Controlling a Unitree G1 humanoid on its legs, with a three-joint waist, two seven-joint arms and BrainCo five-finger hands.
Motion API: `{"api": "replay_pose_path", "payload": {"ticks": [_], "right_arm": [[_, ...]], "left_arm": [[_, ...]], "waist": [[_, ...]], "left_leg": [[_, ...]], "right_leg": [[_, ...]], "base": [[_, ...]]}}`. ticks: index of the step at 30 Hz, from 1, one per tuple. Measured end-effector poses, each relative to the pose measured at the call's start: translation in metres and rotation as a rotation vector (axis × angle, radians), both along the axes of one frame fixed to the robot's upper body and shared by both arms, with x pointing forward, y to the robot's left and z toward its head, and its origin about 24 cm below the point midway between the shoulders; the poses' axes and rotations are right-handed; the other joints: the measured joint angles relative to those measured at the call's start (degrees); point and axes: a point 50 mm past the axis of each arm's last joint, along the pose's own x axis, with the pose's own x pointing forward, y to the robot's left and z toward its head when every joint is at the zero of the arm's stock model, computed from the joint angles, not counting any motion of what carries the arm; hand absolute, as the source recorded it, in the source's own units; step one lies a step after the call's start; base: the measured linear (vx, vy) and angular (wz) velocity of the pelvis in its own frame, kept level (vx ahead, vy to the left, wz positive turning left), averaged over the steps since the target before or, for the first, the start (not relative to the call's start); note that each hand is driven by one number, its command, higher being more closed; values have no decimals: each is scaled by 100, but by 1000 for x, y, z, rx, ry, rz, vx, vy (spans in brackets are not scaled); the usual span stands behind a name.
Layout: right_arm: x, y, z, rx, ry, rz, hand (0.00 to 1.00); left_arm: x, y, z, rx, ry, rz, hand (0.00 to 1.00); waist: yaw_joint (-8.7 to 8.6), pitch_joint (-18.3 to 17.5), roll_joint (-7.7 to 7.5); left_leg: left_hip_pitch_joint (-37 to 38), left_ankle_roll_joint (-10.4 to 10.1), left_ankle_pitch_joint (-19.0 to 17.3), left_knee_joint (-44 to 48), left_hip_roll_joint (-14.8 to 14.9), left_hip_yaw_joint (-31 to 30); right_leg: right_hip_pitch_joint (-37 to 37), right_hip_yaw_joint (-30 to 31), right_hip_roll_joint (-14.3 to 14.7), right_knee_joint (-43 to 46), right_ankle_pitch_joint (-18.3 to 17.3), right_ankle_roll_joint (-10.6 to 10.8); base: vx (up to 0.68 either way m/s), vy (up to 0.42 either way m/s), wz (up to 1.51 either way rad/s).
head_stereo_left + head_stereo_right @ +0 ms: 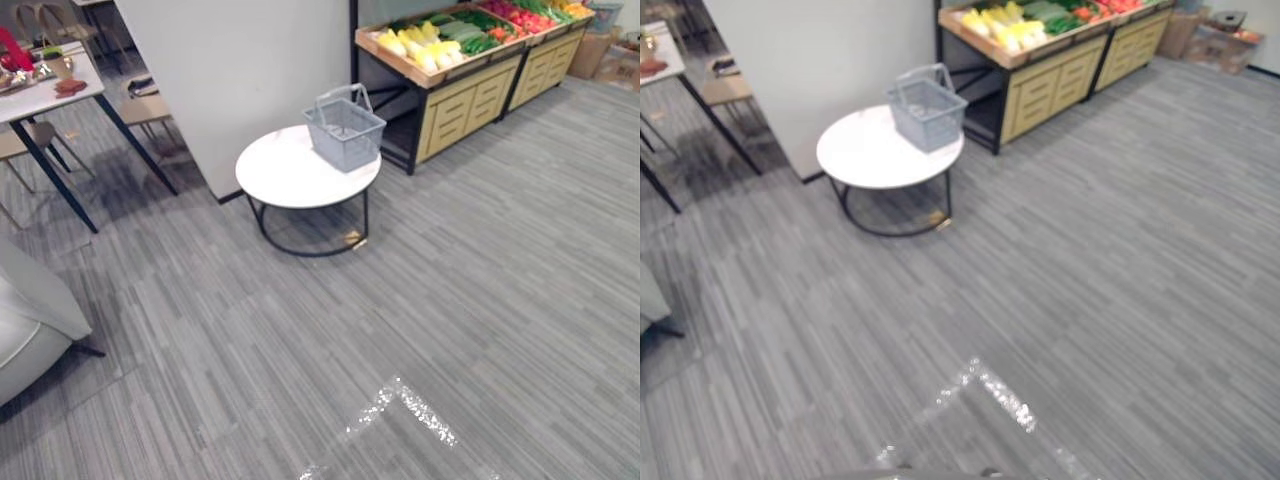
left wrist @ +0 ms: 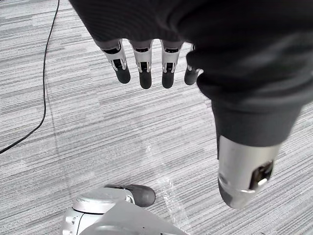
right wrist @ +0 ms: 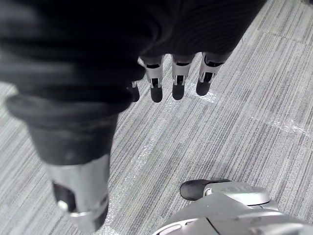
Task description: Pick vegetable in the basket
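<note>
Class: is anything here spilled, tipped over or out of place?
Nothing stands out. The basket stands upright on the table, at its edge nearest the stand. The vegetables lie sorted on the stand. Shiny tape marks the floor.

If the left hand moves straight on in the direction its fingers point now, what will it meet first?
Most likely the grey striped floor. The left hand points its straight fingers down at it, and nothing shows between them. How far away the floor lies is unclear.
</note>
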Motion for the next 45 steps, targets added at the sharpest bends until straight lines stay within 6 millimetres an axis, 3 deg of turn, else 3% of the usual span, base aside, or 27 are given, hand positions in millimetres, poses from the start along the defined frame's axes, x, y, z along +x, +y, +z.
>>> {"api": "replay_pose_path", "payload": {"ticks": [2, 31, 41, 45], "right_arm": [[1, 0, 0, -2, -3, -7, 0], [10, -2, 2, -15, -22, 11, 0], [26, -4, 5, -21, -64, 30, 0], [53, -6, 11, -36, -149, 32, 0]], "left_arm": [[1, 0, 0, 2, -3, -1, 0], [20, 2, 1, -19, -40, -163, 0], [35, 4, 2, 2, -42, -254, 0], [55, 2, 4, 4, -88, -263, 0]], "waist": [[-1, -6, 60], [-7, 113, 31], [-13, 346, 107], [-22, 659, 174]], "left_leg": [[26, -6, -4, 0, -1, 16], [68, 25, 11, -8, 42, 101], [36, 36, 19, -6, 46, 165], [-242, 40, 133, 6, 84, 202]], "right_leg": [[22, 3, -2, -4, 1, 2], [59, 55, 64, -107, 19, 24], [-37, 112, 62, -27, 37, 6], [-620, 108, 28, 619, -146, -95]], "base": [[-3, -8, -4], [-21, -8, -1], [-11, -3, -3], [-60, -18, -4]]}}
